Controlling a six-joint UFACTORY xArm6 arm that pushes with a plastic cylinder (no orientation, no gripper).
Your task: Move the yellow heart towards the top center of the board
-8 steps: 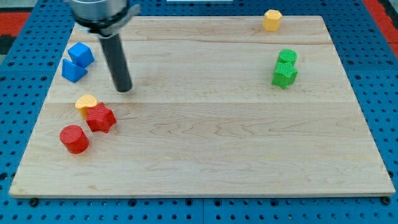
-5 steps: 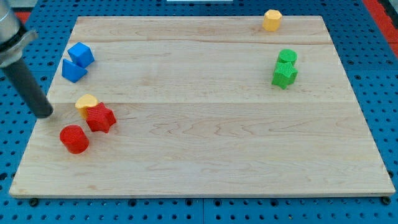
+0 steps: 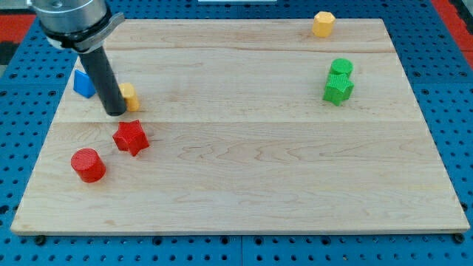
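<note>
The yellow heart (image 3: 128, 96) lies at the view's left on the wooden board (image 3: 244, 155), partly hidden behind my rod. My tip (image 3: 114, 111) rests on the board touching the heart's left side. A red star (image 3: 131, 137) lies just below the heart, apart from it. A red cylinder (image 3: 89, 165) sits lower left of the star.
A blue block (image 3: 83, 83) shows partly behind the rod at the left edge. A yellow hexagonal block (image 3: 323, 24) sits at the top right edge. A green cylinder (image 3: 341, 69) and a green star (image 3: 338, 89) touch at the right.
My tip swung from left of the board's edge to the heart's left side. The heart moved up and right, away from the red star. The star shifted slightly right.
</note>
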